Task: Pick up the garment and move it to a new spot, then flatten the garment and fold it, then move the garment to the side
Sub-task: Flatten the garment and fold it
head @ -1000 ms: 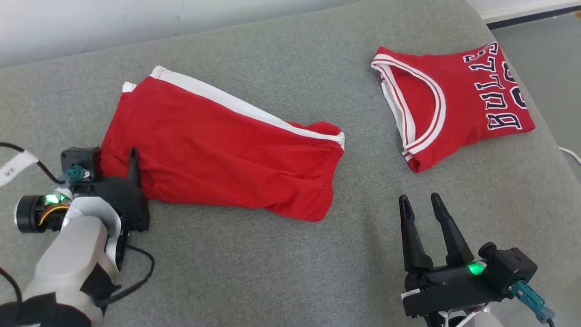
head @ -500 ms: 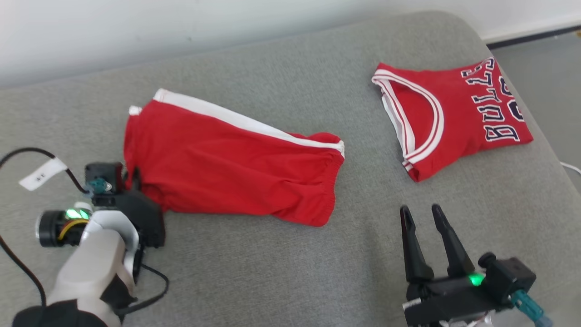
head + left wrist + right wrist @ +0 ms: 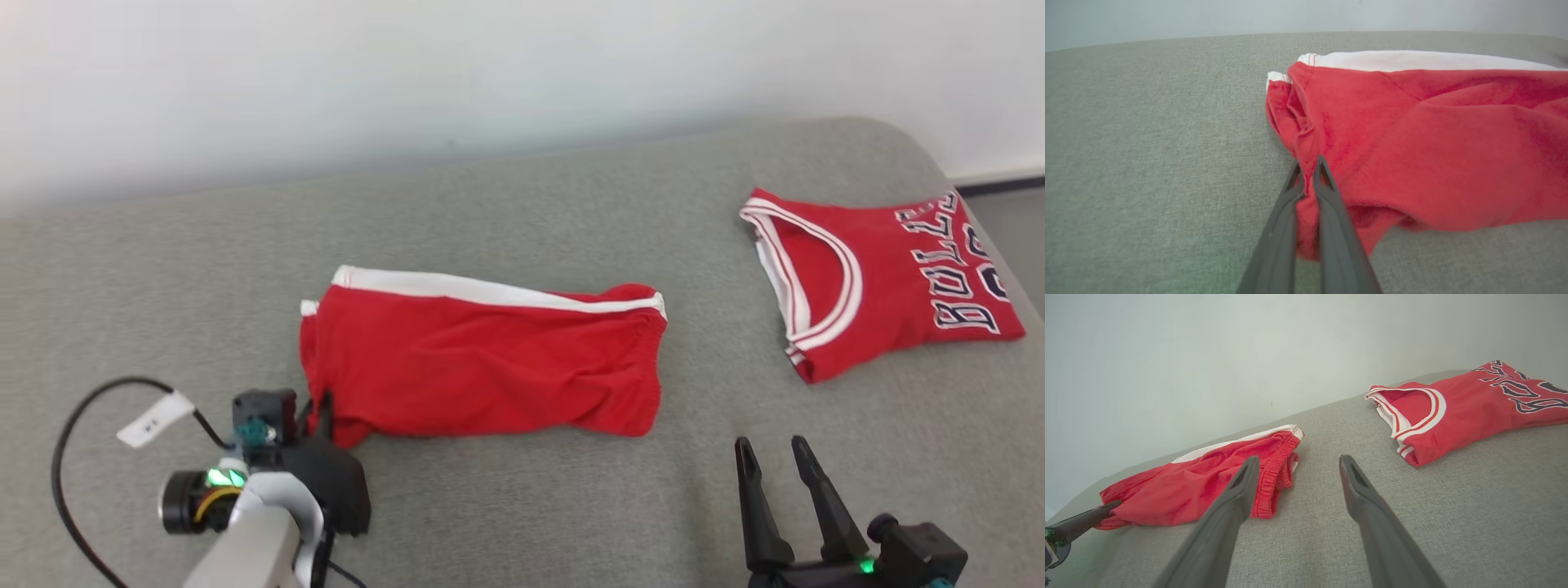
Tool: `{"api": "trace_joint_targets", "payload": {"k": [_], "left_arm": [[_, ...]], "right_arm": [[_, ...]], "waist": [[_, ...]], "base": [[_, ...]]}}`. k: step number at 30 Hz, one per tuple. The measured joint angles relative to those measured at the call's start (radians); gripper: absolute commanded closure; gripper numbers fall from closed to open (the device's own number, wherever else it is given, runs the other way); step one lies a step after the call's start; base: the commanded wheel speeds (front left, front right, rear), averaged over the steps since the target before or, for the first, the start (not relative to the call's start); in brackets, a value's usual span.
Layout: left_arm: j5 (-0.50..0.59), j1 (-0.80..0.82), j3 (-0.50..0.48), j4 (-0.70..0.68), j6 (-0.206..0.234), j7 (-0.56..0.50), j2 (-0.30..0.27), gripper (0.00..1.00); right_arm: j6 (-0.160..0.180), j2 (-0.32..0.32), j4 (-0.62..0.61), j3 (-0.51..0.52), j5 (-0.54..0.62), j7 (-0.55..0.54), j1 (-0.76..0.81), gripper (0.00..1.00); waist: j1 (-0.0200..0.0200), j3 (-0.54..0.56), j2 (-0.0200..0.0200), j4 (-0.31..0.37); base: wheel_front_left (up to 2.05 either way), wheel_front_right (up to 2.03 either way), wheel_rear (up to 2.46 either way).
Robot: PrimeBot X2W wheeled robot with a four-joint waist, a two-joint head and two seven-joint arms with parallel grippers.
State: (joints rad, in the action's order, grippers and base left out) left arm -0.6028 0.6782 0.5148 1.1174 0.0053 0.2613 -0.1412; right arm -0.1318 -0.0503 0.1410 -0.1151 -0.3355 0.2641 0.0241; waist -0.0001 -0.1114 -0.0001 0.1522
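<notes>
At near-left corner of red shorts (image 3: 490, 359): left gripper (image 3: 1308, 175) fingers pinched on hem. Right gripper (image 3: 771, 449) fingers spread, right of shorts; jersey (image 3: 890, 286) beyond.

The red jersey (image 3: 886, 286) reads "BULLS" in dark, white-edged letters; a white tag (image 3: 153, 419) is illegible.

A folded red jersey (image 3: 890, 278) lies on grey upholstery (image 3: 531, 204).
</notes>
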Motion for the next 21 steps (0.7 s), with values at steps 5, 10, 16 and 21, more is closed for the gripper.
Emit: {"api": "trace_joint_targets", "payload": {"k": [5,10,16,21], "left_arm": [[0.014,-0.089,-0.007,-0.089,0.026,0.001,-0.004,1.0],[0.013,-0.163,-0.033,-0.188,0.053,0.001,-0.011,1.0],[0.045,-0.218,-0.052,-0.286,0.081,0.001,-0.042,0.0],[0.077,-0.266,-0.094,-0.415,0.104,0.001,-0.051,0.0]], "right_arm": [[0.0,0.0,0.004,0.006,0.007,0.0,0.04,0.0],[0.0,0.0,0.003,0.008,0.009,0.0,0.059,0.0],[0.0,0.0,0.011,0.001,0.007,0.0,0.059,0.0],[0.0,0.0,0.008,0.006,0.006,0.0,0.054,0.0]], "waist": [[-0.0001,0.029,0.0,-0.042],[-0.0001,0.048,-0.0001,-0.057],[0.0001,0.038,0.0,-0.053],[0.0001,0.039,0.0001,-0.055]], "base": [[0.0,0.0,0.0],[0.0,0.0,0.0],[0.0,0.0,0.0],[0.0,0.0,0.0]]}}
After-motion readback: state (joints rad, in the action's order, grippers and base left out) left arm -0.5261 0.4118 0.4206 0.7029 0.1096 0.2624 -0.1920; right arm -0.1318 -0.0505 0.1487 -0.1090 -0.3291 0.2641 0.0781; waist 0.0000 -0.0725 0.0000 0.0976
